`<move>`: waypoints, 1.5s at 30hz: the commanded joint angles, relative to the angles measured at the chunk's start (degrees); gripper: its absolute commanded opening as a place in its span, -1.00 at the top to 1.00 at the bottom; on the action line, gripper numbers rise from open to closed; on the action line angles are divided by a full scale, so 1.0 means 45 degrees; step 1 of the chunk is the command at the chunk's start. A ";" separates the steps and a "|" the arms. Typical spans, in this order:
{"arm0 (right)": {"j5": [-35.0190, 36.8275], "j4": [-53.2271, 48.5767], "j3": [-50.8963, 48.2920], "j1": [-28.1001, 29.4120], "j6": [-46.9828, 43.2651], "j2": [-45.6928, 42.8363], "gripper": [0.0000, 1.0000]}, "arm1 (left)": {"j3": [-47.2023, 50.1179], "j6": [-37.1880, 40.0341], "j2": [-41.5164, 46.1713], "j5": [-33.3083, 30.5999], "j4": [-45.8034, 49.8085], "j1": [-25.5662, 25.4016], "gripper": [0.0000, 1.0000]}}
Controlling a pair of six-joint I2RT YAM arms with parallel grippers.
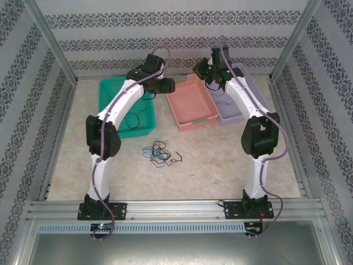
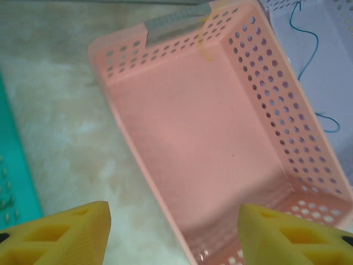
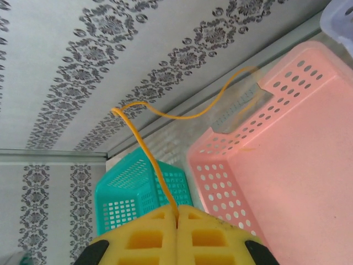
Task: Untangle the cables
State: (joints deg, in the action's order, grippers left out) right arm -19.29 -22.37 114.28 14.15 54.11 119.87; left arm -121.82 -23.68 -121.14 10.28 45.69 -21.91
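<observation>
- My right hand (image 3: pixel 177 223) is pinched together on a yellow cable (image 3: pixel 164 187). The cable's far end blurs at the pink basket (image 3: pixel 298 165) rim, so I cannot tell where it stops.
- My left hand (image 2: pixel 175 229) stands apart with nothing between the fingers, over the pink basket's edge.
- The tangle of cables (image 1: pixel 160 153) lies on the open counter (image 1: pixel 220 154) between my arms, well apart from both hands. Its strands are too thin to sort.
- A green basket (image 1: pixel 135 133) and a purple basket (image 1: pixel 229 117) flank the pink one. The purple one holds a blue cable (image 2: pixel 309 49).
</observation>
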 commanded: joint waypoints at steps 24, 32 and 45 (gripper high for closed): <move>0.0694 -0.0711 -0.5172 0.0338 -0.0749 -0.2330 1.00 | 0.7398 -0.2970 0.6736 0.0283 -0.0836 -0.1445 -0.21; 0.1440 -0.2062 -0.5587 0.0248 -0.0799 -0.2974 0.29 | 0.7362 -0.3125 0.6820 0.0102 -0.0500 -0.1599 -0.22; 0.2526 -0.2353 -0.6721 0.0798 -0.2660 -0.6154 0.21 | 0.9952 -0.5311 0.8231 -0.0402 0.0928 -0.1596 -0.12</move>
State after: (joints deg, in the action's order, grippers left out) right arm -11.00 -31.86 86.65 15.99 46.24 96.88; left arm -79.59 -43.48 -86.15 9.41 45.74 -28.51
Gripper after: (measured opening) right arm 0.396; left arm 0.562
